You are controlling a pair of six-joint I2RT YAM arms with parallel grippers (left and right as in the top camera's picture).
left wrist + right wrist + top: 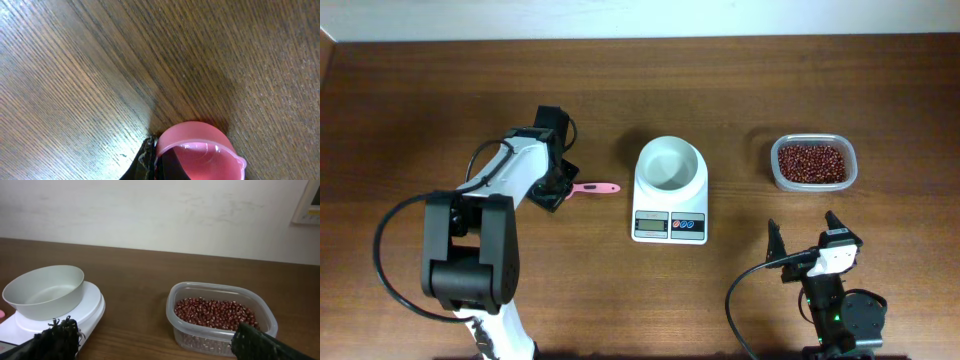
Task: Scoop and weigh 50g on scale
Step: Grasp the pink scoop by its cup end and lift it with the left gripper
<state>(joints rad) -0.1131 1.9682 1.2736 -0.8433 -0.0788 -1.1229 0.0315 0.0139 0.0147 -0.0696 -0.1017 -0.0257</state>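
At table [720, 80] left | left claw [557, 190] clamped shut on pink spoon [596, 188], handle pointed right at scale [669, 225] | beans [811, 163] in tub [773, 168] lay far right, beyond scale, nearer right claw [803, 238] | right claw gaped wide, empty | scale bowl [692, 160] held no beans

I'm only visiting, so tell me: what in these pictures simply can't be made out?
- Overhead: the number on the scale display is too small to read.
- Overhead: the scoop end of the pink spoon is hidden under the left gripper.
- Left wrist: the spoon is cut off by the bottom edge, and its handle is out of view.
- Right wrist: the scale's display is cut off at bottom left, behind a finger of the right gripper.
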